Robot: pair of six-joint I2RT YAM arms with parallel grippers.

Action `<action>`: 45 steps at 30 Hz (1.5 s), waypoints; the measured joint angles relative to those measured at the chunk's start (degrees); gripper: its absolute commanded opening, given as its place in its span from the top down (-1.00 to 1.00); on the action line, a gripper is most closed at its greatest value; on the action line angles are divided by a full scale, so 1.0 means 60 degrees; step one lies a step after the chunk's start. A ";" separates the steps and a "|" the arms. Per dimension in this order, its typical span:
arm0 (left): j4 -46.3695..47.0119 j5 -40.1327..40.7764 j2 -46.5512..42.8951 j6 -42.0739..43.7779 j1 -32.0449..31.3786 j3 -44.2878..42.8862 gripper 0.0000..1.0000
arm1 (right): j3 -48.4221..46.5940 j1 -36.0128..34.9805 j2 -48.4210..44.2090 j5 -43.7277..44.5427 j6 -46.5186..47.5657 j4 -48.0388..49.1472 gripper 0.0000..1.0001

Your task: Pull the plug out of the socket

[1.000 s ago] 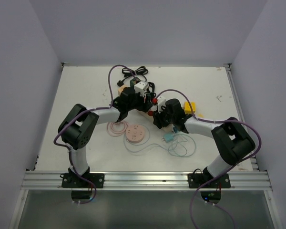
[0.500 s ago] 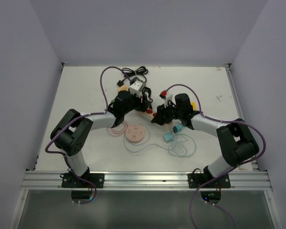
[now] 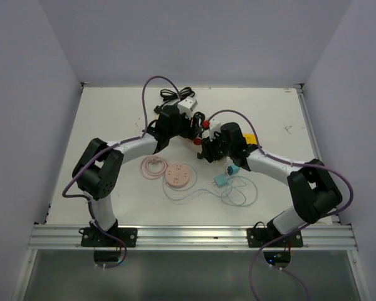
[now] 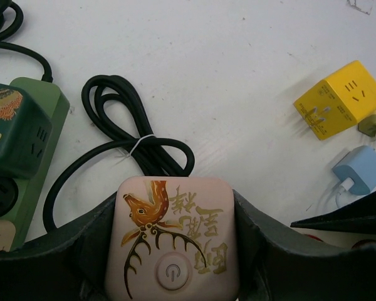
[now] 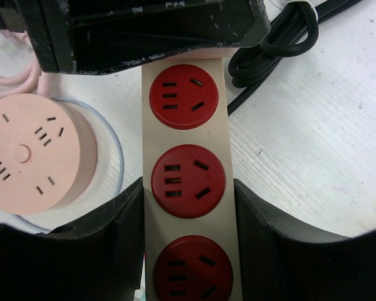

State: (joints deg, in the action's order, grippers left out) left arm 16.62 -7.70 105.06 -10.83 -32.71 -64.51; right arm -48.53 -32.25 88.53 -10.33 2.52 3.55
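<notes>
L claw (image 4: 175,210) was clamped on the pink deer-print cube plug (image 4: 173,257), apparently at far end of the red-socket power strip (image 5: 187,100). R claw (image 5: 188,188) gripped strip's middle. Risk: a tilted pull could've jammed prongs, or strip slipped thru R claw.

From overhead I saw the white table (image 3: 269,113) brightly and evenly lit, with only soft, short shadows under the arms. The surrounding walls looked dimmer and bluish. In the left wrist view the pink plug (image 4: 172,238) was sharp, while the dark fingers (image 4: 69,263) beside it stayed murky. The red-socket strip (image 5: 188,182) was crisp, without glare.
</notes>
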 measured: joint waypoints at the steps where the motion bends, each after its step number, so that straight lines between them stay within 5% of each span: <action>1: -0.0226 -0.0011 0.0058 0.0051 -0.0004 -0.0193 1.00 | -0.0011 0.0004 0.0000 0.0062 0.0029 0.0004 1.00; 7: -0.0426 -0.0080 0.0109 0.0186 -0.0018 -0.0346 1.00 | -0.0018 0.0295 -0.0004 -0.0280 -0.0404 -0.0022 1.00; 19: 0.2157 0.0226 -0.0415 -0.0532 -0.0142 0.1388 1.00 | 0.0044 0.1443 0.0000 -0.2881 -0.1679 -0.0033 1.00; 35: -0.0998 -0.0069 0.0313 0.0036 -0.0120 -0.1126 1.00 | -0.0051 0.0295 -0.0554 -0.0015 -0.0521 -0.0393 1.00; 45: 0.1275 0.0073 -0.0313 -0.0324 -0.0280 0.0459 1.00 | 0.0047 0.1778 -0.0554 -0.2772 -0.1821 -0.0401 1.00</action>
State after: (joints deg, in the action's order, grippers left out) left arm 24.27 -7.27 103.18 -12.78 -34.39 -61.76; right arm -48.25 -21.58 85.21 -26.96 -8.40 1.15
